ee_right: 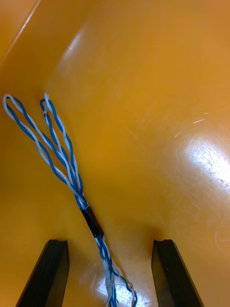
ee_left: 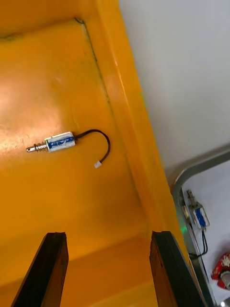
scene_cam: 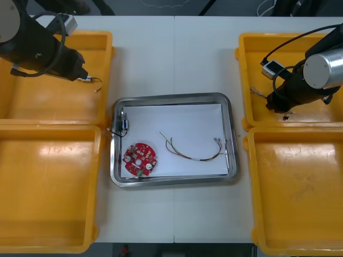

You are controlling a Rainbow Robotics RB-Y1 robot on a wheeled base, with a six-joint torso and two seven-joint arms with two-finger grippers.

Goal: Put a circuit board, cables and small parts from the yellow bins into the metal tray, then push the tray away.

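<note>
Right end effector (ee_right: 109,245) wide open, astride a blue and white cable (ee_right: 92,223). Left end effector (ee_left: 109,236) open, empty, a small metal part (ee_left: 53,142) ahead.

**Tray Clearance**

We find the tray (scene_cam: 171,97) flanked by the left bins (scene_cam: 109,69) and right bins (scene_cam: 242,80); the table (scene_cam: 174,59) beyond it lies free. Inside, board (scene_cam: 140,159), tray part (scene_cam: 124,122) and thin cable (scene_cam: 193,158) hold the left and near floor; the far middle is bare. A blue-white cable (ee_right: 96,225) runs between the right gripper's (ee_right: 110,242) spread fingers; the left gripper's (ee_left: 109,237) spread fingers frame bare bin floor.
</note>
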